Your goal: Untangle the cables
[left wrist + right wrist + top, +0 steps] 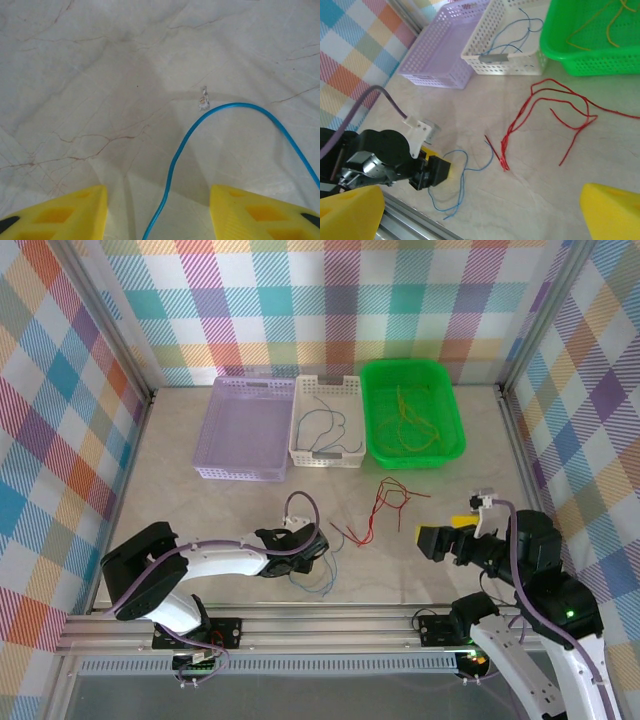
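The left gripper (157,194) is low over the marble-patterned table (100,75) with its yellow fingers (60,215) parted. A thin blue cable (174,156) runs up through the gap between them, nearer the middle than either finger and touching neither as far as the wrist view shows, so the jaws stand apart and nothing is pinched. Past the fingertips the cable arcs to the right and comes back down beyond the right finger. From above, this loose blue strand lies on the table just at the tip of the left arm, near the front edge. The red cables (505,147) lie a little farther right as a loose tangle, several strands meeting at one end and fanning out toward the baskets, touching one end of the blue one. The right gripper (482,192) is held above the table with its jaws spread wide and nothing between them; the red tangle lies ahead of it on the table, well clear of its fingers. At the back, a white basket (297,425) holds blue-grey cables (325,420), a green basket (452,410) beside it holds yellow and orange cables (410,415), and a purple basket (240,472) stands to the left of the white one.
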Available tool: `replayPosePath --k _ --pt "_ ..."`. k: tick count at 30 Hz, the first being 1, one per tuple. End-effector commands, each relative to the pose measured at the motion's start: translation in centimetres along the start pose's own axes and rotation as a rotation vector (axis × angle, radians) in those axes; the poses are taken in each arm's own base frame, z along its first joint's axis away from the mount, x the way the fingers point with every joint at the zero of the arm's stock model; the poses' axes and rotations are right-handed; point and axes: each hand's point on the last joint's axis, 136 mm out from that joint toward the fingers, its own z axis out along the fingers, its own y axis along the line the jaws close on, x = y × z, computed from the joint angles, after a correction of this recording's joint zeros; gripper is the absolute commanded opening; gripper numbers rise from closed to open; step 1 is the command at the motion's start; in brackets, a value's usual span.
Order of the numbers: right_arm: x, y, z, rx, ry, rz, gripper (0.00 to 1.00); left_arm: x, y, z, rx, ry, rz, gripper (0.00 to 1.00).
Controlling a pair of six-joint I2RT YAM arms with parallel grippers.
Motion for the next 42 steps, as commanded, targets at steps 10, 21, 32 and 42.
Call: replayPosePath --k 10,21,32,42 --pt "0.3 -2.1 -0.8 0.098 -0.086 0.004 1.0 0.0 -0.2 1.7 -0.037 -0.004 0.012 0.15" --pt "0.3 -2.8 -1.6 0.129 -0.143 0.017 1.0 -2.9 -0.5 -2.9 0.034 -0.09 -0.042 0.0" --pt "0.3 -3.0 -1.8 0.136 -0.156 0.018 1.0 -7.5 0.7 -12.3 0.144 -0.243 -0.126 0.0" --pt "0.3 -3.0 -1.9 0.139 -0.16 0.019 1.0 -13.5 -0.8 -21.1 0.284 -0.398 -0.144 0.0"
